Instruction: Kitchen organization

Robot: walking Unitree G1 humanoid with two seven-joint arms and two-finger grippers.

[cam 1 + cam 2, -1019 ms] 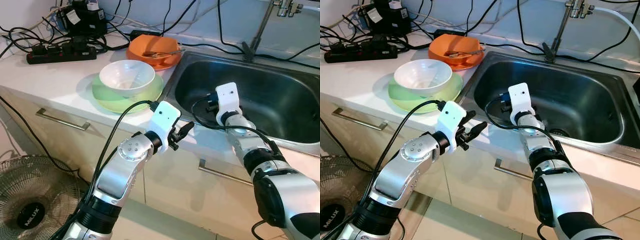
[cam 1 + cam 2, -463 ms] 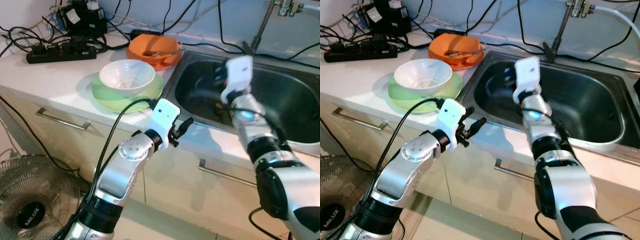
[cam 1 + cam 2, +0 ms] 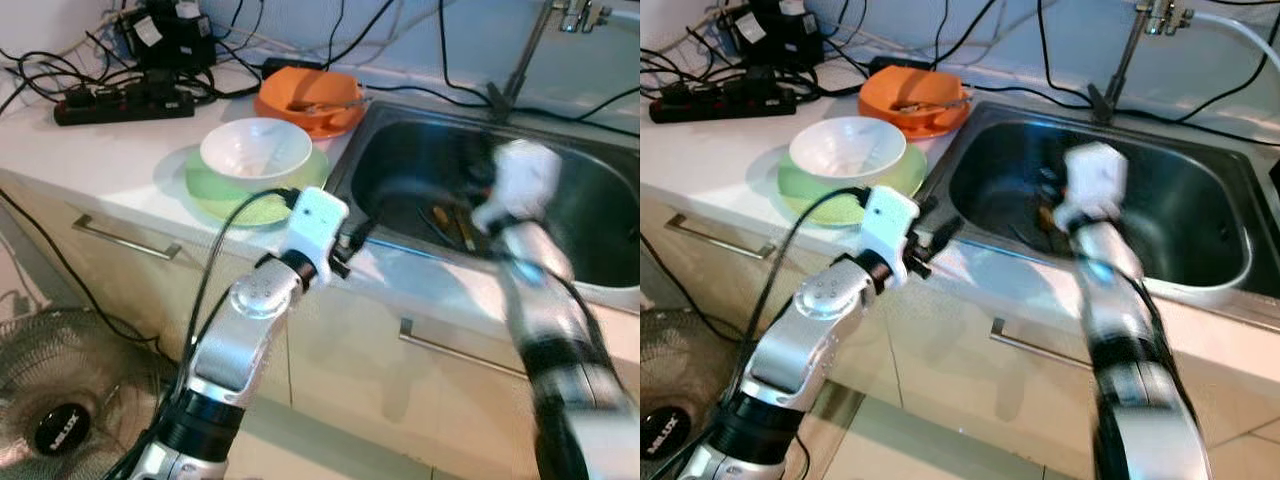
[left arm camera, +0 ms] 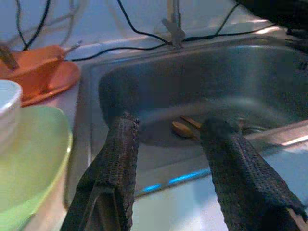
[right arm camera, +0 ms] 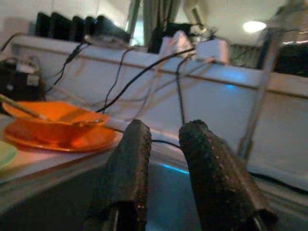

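A white bowl [image 3: 255,150] sits on a green plate [image 3: 225,195] on the counter. Behind them an orange bowl [image 3: 310,95] with utensils in it rests on an orange plate. A steel sink [image 3: 590,215] holds a few utensils [image 4: 185,127] on its bottom. My left gripper [image 4: 168,125] hovers open and empty at the counter's front edge, beside the sink's near left corner [image 3: 358,235]. My right gripper [image 5: 163,127] is raised over the sink, its arm blurred. Its fingers [image 5: 130,159] stand a narrow gap apart with nothing between them.
A power strip [image 3: 120,100] and tangled black cables lie at the back left of the counter. The tap [image 3: 520,60] rises behind the sink. Drawer handles [image 3: 125,240] run under the counter. A floor fan [image 3: 60,420] stands low on the left.
My right arm has risen out of the sink, blurred in motion. My left gripper has edged up toward the counter's edge.
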